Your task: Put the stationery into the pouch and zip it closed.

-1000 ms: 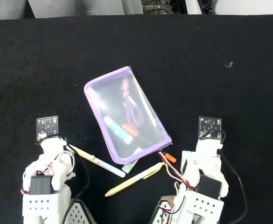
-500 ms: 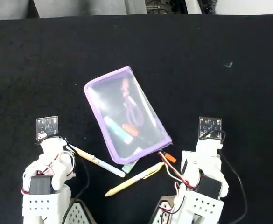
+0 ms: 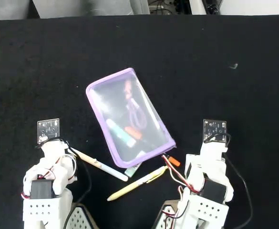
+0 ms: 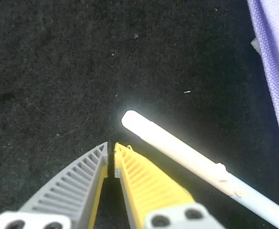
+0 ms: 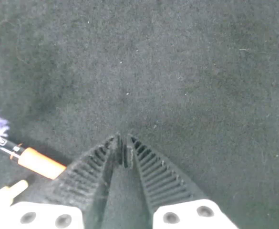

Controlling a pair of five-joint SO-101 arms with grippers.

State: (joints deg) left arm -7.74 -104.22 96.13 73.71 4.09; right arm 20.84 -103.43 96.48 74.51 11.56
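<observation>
The things inside the see-through plastic pouch with a purple cloth edge (image 3: 129,117) are hard to make out. I can see a white and green stick, something orange and some purple loops, all blurry through the plastic. I cannot tell if the zip is open. A small white and green thing (image 3: 131,168) pokes out under the pouch's near corner, and its other end is hidden.

The pouch lies flat and tilted in the middle of the black desk (image 3: 234,95). Three pens lie outside it, near its front edge: a long white pen (image 3: 98,164), a yellow pen (image 3: 134,183) and a pen with an orange end (image 3: 173,161), partly hidden by the wires of the right arm (image 3: 208,176).

From above, the left arm (image 3: 48,179) covers its own tip. The left jaws, one grey and one yellow, are closed with nothing between them. The white pen's end lies just beside the yellow one. The right jaws are black, closed too, and hold nothing.
</observation>
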